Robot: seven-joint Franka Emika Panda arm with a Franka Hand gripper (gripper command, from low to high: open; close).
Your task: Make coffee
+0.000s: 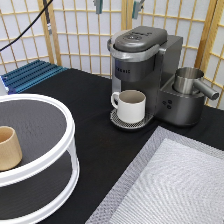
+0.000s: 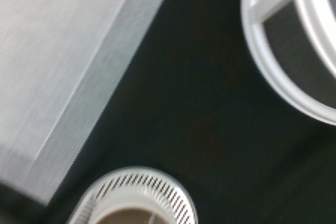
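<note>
Only the two teal fingertips of my gripper (image 1: 117,6) show at the exterior view's top edge, wide apart, open and holding nothing. They hang well above the grey coffee machine (image 1: 142,65), whose lid is down. A white handled mug (image 1: 131,105) stands on the machine's drip tray (image 1: 118,121) under the spout. In the wrist view the mug (image 2: 139,216) and the slotted drip tray (image 2: 120,187) show from straight above. The coffee pod is out of view.
A white two-tier round rack (image 1: 50,150) fills the exterior view's left, with a tan handleless cup (image 1: 9,148) on its upper shelf. A grey mat (image 1: 170,185) covers the bottom right. A metal pitcher (image 1: 190,82) sits at the machine's right. A blue rack (image 1: 30,75) lies at the back left.
</note>
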